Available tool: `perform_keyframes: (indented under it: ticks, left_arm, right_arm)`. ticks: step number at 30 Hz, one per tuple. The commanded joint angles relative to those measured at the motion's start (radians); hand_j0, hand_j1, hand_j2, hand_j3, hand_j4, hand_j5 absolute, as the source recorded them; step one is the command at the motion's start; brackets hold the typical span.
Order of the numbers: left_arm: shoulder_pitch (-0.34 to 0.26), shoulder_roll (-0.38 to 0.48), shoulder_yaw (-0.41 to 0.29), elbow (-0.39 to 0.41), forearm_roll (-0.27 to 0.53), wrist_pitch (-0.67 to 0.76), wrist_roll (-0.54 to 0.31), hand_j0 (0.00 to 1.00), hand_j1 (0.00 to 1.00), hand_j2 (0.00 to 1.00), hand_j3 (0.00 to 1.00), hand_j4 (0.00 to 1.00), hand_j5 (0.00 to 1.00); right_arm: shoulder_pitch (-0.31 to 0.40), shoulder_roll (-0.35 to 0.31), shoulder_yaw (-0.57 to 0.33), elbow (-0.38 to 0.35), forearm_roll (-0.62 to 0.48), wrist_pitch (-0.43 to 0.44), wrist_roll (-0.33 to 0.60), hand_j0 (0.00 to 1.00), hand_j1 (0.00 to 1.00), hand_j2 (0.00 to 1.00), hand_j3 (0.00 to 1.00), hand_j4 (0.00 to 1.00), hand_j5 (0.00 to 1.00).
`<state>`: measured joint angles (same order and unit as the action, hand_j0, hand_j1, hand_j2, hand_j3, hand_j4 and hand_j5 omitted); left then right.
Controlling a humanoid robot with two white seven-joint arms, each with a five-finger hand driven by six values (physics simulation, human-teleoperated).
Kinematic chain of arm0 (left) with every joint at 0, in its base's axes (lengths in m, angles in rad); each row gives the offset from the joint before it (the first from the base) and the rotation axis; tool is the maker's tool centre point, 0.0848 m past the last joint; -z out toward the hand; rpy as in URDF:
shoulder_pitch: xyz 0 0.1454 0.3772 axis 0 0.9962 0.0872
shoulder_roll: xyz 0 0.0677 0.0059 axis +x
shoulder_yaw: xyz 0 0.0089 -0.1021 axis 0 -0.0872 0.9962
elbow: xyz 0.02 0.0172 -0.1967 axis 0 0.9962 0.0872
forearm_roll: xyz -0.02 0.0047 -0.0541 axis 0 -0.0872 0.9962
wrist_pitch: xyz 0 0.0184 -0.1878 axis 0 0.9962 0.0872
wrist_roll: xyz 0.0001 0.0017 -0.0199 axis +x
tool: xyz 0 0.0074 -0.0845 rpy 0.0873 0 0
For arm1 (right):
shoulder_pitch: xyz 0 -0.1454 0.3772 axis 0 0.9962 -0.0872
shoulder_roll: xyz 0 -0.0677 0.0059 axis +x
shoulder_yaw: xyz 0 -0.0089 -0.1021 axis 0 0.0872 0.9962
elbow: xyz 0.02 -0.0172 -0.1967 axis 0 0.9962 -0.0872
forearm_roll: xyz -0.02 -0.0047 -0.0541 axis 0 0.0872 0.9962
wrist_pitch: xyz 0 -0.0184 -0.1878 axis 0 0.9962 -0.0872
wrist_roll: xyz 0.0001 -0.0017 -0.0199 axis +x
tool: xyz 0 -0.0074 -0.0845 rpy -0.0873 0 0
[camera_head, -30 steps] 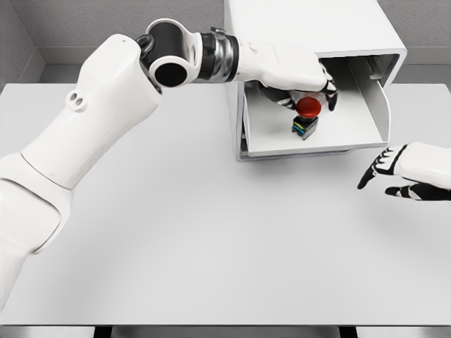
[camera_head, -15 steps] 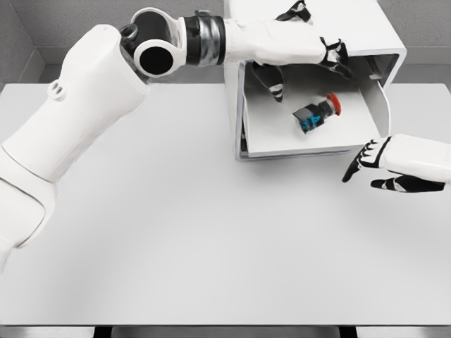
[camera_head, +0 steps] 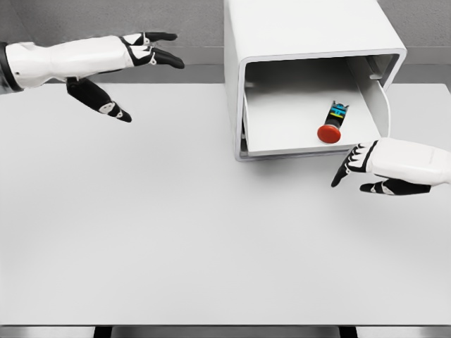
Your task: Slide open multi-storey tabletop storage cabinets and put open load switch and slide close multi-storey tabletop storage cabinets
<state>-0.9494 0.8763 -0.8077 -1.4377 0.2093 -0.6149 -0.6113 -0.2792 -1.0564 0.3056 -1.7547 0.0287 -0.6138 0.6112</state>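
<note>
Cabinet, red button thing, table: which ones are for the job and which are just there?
For the job: cabinet, its open drawer, switch lying in it, left hand, right hand.
Just there: table.

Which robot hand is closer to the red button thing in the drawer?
The right hand, just in front of the drawer holding the switch. The left hand is far away.
</note>
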Motion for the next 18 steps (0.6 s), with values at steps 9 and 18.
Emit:
perform_keyframes:
  ticks: [9, 18]
  left_arm:
    - [0.090, 0.003, -0.061, -0.006, -0.117, 0.004, 0.000, 1.00, 1.00, 1.00, 1.00, 1.00, 1.00]
    - [0.093, 0.004, -0.061, -0.006, -0.123, 0.004, 0.000, 1.00, 1.00, 1.00, 1.00, 1.00, 1.00]
  right_arm:
    - [-0.041, 0.056, 0.026, 0.037, 0.062, 0.003, 0.000, 0.65, 0.65, 0.65, 0.65, 0.65, 0.65]
    - [-0.130, 0.104, 0.089, 0.130, 0.077, 0.003, 0.000, 0.67, 0.67, 0.67, 0.67, 0.67, 0.67]
